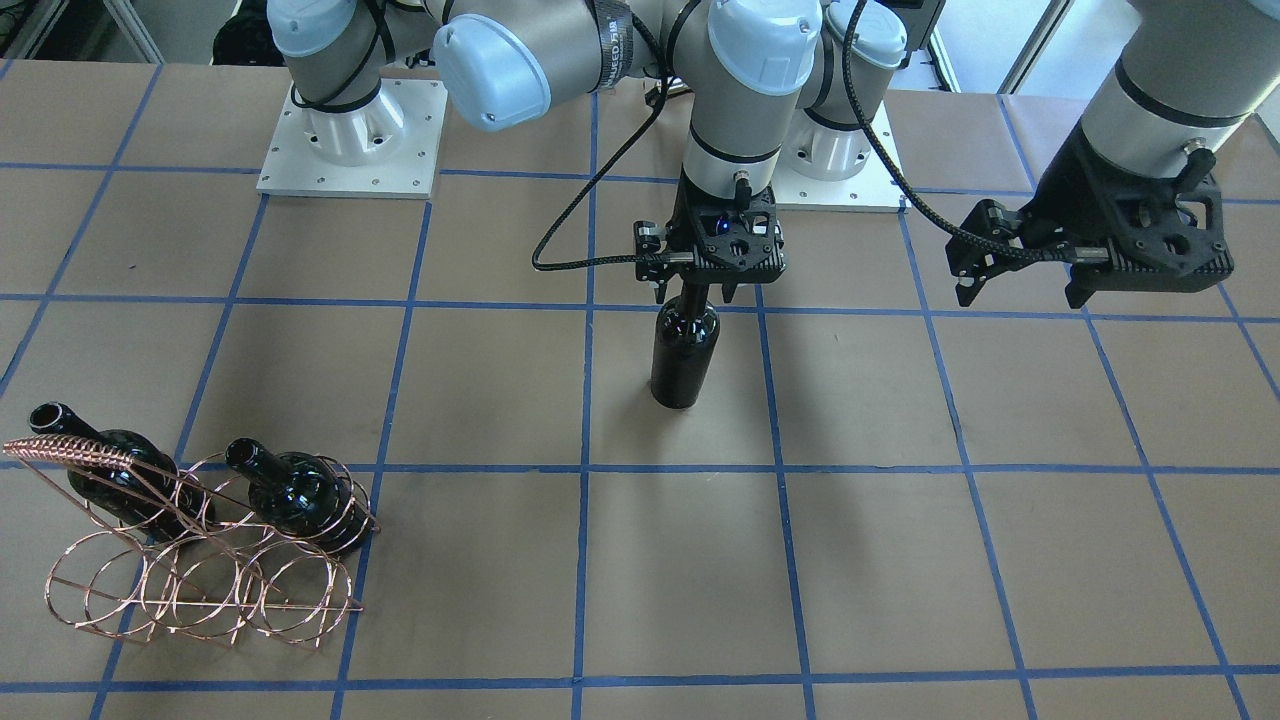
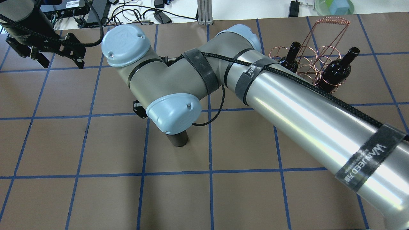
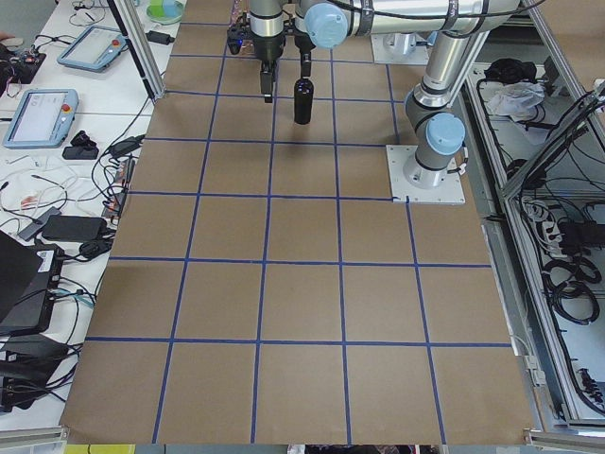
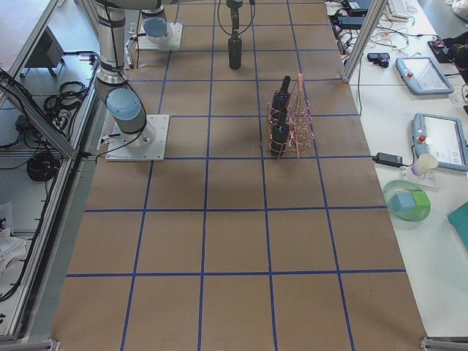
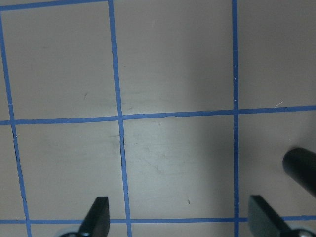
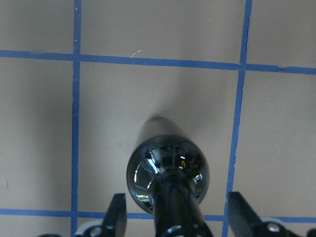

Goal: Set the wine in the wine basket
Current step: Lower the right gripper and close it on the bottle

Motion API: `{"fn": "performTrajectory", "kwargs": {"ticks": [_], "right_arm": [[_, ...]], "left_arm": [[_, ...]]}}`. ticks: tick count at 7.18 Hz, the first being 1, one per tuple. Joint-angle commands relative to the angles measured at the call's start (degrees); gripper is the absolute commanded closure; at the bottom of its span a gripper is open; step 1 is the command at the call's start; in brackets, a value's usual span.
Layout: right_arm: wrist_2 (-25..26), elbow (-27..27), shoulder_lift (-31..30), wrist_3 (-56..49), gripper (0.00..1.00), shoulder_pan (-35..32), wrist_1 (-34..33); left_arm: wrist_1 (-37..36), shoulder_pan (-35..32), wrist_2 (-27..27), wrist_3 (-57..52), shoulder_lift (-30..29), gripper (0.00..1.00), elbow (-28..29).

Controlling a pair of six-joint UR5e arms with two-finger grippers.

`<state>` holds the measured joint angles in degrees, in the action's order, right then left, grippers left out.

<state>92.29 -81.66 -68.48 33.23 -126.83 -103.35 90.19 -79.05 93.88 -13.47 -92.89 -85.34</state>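
Note:
A near-black wine bottle stands upright on the table near the middle; it also shows in the overhead view. My right gripper is over it, open, with one finger on each side of the neck and a gap on both sides. The copper wire wine basket sits at the far side of the table and holds two look-alike bottles, necks tilted up. My left gripper is open and empty, raised above the table.
The brown table cover has a blue tape grid. Both arm bases stand at the robot's edge. My right upper arm hides much of the overhead view. Cables and tablets lie off the table edge.

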Motion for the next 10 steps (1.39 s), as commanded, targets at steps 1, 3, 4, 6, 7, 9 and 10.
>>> {"fn": "performTrajectory", "kwargs": {"ticks": [1,3,4,6,7,9,10], "right_arm": [[0.26,-0.17,-0.07,-0.09,0.39,0.0,-0.01],[0.18,-0.17,-0.24,-0.09,0.48,0.0,0.43],[0.26,-0.25,-0.25,-0.09,0.48,-0.09,0.6],[0.09,-0.25,-0.25,-0.09,0.58,-0.09,0.52],[-0.09,-0.17,-0.25,-0.09,0.7,-0.09,0.34],[0.0,-0.17,-0.25,-0.09,0.81,0.0,0.08],[-0.09,-0.17,-0.16,-0.09,0.84,-0.09,-0.01]], "left_arm": [[-0.01,0.04,-0.1,-0.16,-0.1,0.0,0.0],[-0.01,0.04,-0.01,-0.16,-0.28,0.0,-0.09],[-0.01,-0.05,-0.1,-0.16,-0.19,0.0,-0.09],[-0.01,-0.05,-0.19,-0.16,-0.19,0.0,-0.09],[-0.01,-0.05,-0.19,-0.16,-0.19,0.0,-0.09],[-0.01,-0.05,-0.19,-0.16,-0.28,0.0,-0.09],[-0.01,-0.13,-0.36,-0.16,-0.45,0.0,-0.09]]}}
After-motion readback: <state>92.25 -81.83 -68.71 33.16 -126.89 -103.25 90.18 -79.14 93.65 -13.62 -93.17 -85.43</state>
